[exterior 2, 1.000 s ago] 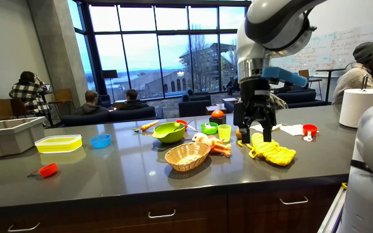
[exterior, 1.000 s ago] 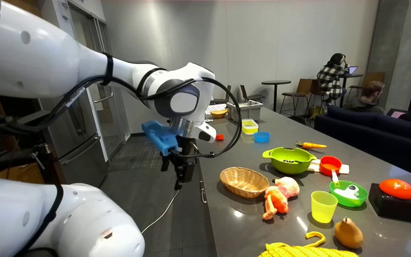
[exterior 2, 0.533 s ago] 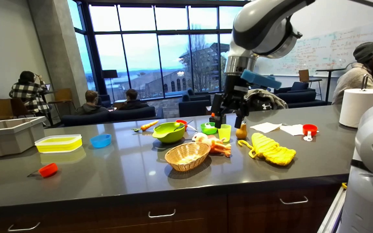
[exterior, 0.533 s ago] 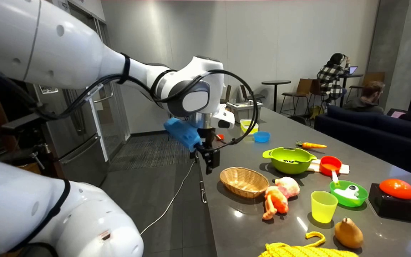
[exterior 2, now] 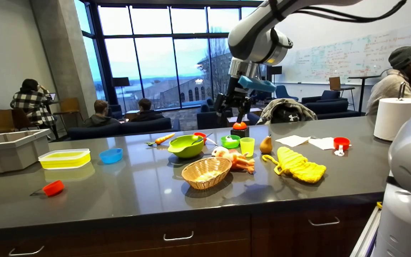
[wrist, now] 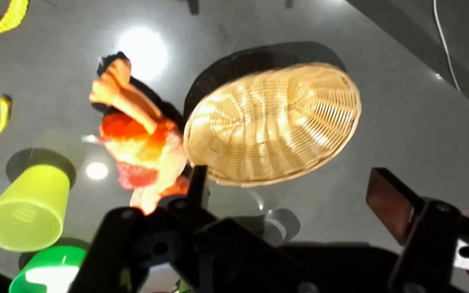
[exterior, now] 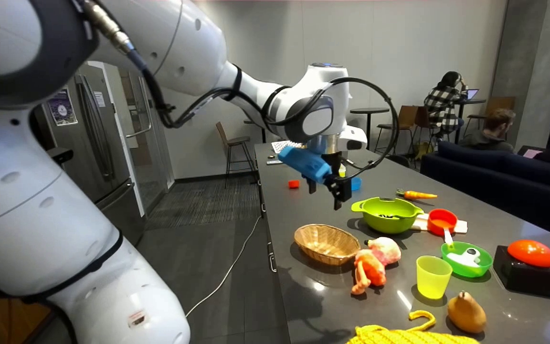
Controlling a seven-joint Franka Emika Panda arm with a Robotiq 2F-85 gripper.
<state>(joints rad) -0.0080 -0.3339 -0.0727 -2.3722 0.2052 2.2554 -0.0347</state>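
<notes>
Wrist view shows my gripper [wrist: 289, 187] with its two fingers standing wide apart, and I see nothing caught between them. Beyond the fingertips lies the wicker basket [wrist: 273, 126], opening upward on the grey counter [exterior 2: 137, 192], its woven bottom bare to my eye; of all things it seems to me the nearest one. Just beside it lies the orange plush toy [wrist: 145, 154]; whether these two touch, I cannot tell surely. In both exterior views my gripper hangs in the air above the counter, apart from the basket and also from the lime-green bowl [exterior: 383, 224]. The yellow cup [exterior 2: 247, 146] and the pear [exterior 2: 266, 145] stand beyond the toy, as seen from the basket. About progress I write with care: contact is not made, nothing is lifted, so a grasp, as I judge, is not yet done and is left. Whether some placing is already finished, I cannot read from how the things lie.
</notes>
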